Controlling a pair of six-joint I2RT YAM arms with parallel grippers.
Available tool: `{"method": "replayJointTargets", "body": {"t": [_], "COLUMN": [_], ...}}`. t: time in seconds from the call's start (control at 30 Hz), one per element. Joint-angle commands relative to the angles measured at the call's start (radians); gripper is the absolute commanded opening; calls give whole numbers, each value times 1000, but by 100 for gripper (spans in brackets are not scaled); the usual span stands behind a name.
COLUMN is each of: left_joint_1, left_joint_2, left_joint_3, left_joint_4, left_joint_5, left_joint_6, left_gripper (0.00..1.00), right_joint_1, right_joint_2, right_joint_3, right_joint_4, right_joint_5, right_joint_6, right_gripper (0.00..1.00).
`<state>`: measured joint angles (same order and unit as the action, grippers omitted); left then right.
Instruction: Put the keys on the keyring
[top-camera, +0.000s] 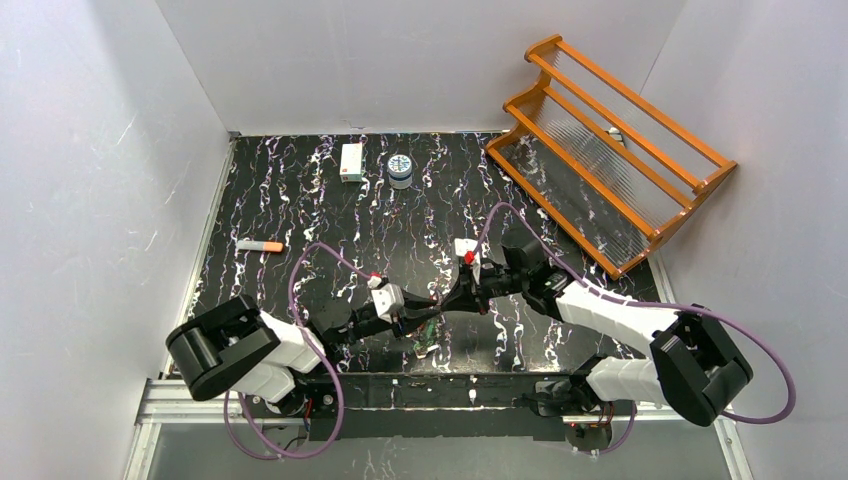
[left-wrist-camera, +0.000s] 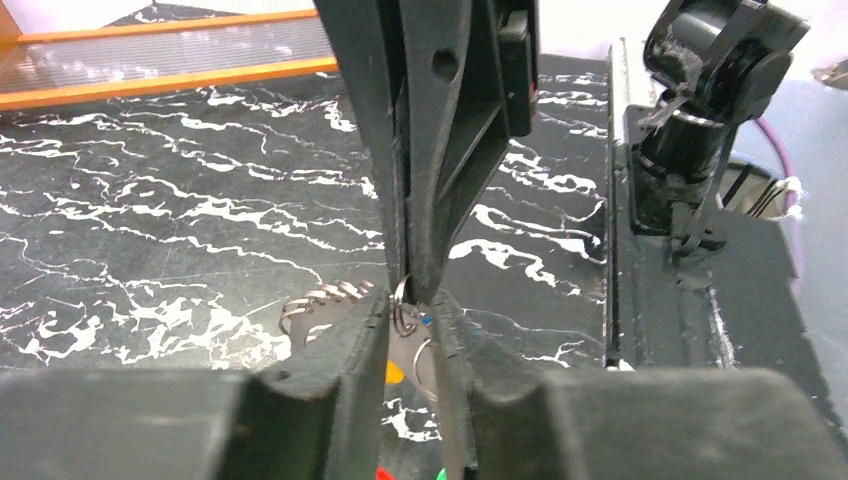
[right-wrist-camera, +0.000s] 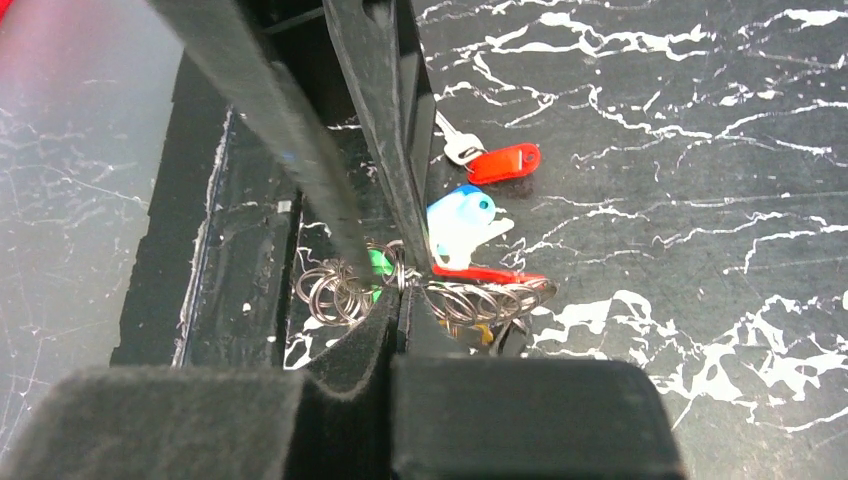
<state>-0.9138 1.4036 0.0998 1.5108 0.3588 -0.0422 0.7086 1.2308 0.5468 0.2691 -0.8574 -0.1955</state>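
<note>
Since your right gripper (right-wrist-camera: 400, 296) has its jaws pressed fully together on the wire of the keyring (right-wrist-camera: 335, 290), work outward from that pinch. Your left gripper (left-wrist-camera: 408, 320) meets it nose to nose, jaws a little apart with the ring between them. Whether they bite it, I cannot tell.

The bunch is near the table's front edge, at 6 o'clock in the overhead view. Expect the ring to be light, stiff, springy and slick. I'd grip it across the flat of the coil, since on the rounded edge it may twist out. The keys (right-wrist-camera: 460, 222) fan loosely below the pinch and will likely swing.

One red-capped key (right-wrist-camera: 500, 162) lies apart on the table (right-wrist-camera: 700, 200), at 1 o'clock in the right wrist view, not yet threaded. Each gripper's fingers crowd the other's, so you have little room there.

Well clear in the overhead view are an orange rack (top-camera: 610, 150) at 2 o'clock, a white box (top-camera: 351, 160) and a round tub (top-camera: 400, 170) at 12, and a marker (top-camera: 260, 245) at 10.
</note>
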Motion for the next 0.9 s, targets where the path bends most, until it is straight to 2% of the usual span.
{"method": "replayJointTargets", "body": {"t": [0.0,0.17,0.5,0.73,0.87], "left_joint_1": [-4,-4,-4,-4,-4], "left_joint_2": [-88,-215,-398,-383,-339], "left_joint_3": [-9,15,95,130,145], "left_joint_4": [144,-90,-592,-694,-713], "left_joint_5": [17,20,-6,35,74], "left_joint_6": [77,167,339,374,377], "left_gripper": [27,34,35,36,35], "right_joint_1": [8,10,81,182,204], "right_joint_2": [-19,-31,56,127,130], "right_joint_3": [78,120,278,339,349], "right_joint_4": [-163,-311,-596,-676,-658], "right_joint_5": [59,107,303,425,419], "right_joint_6": [-83,-142,-244,-257,-254], "right_gripper": [1,1,1,1,1]}}
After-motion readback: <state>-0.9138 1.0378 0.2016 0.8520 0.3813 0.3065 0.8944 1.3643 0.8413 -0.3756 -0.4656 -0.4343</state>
